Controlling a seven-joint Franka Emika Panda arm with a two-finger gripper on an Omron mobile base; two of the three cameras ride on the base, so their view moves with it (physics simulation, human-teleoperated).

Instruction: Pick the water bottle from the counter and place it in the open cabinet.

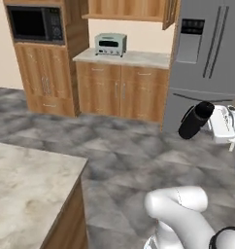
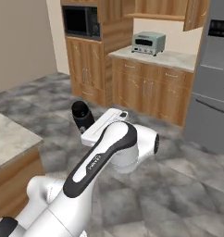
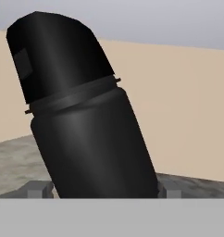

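The one bottle (image 3: pixel 81 125) hides most of the hand (image 3: pixel 99 189), which grips it. A beige wall; a grey floor.

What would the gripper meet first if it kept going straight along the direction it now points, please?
Apart from the water bottle between its fingers, the gripper faces open floor and then a plain beige wall. The way looks free up to that wall, though depth is hard to judge.
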